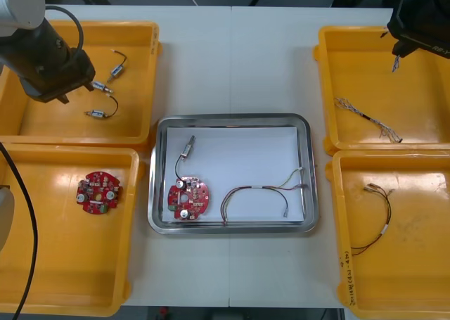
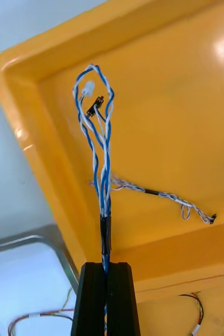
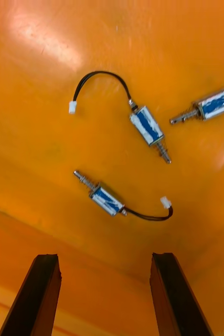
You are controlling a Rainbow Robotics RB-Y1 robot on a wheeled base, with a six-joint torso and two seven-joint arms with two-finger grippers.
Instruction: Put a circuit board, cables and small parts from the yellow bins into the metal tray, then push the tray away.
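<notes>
R gripper [image 2: 106,269], fingers pinched on a blue-white cable [image 2: 102,157] at its black-taped stretch, holds it above the far-right yellow bin [image 1: 422,102] at table's 1 o'clock, prob. high so the loops clear the bin wall. Metal tray [image 1: 232,119] lies at its 8 o'clock, w/ bare white room toward tray's 1 o'clock. L gripper [image 3: 105,258], spread wide, hovers over small metal parts [image 3: 148,126] in the 10 o'clock bin [image 1: 77,28].

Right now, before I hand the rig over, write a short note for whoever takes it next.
Right gripper: shut on a blue and white cable, held above the far right bin, not yet over the metal tray.
Left gripper: open, over three small metal parts in the far left bin.
Done, in the tray: circuit board, one small metal part, red and yellow cable.
Left: put the held cable in the tray, then push the tray away.
</notes>
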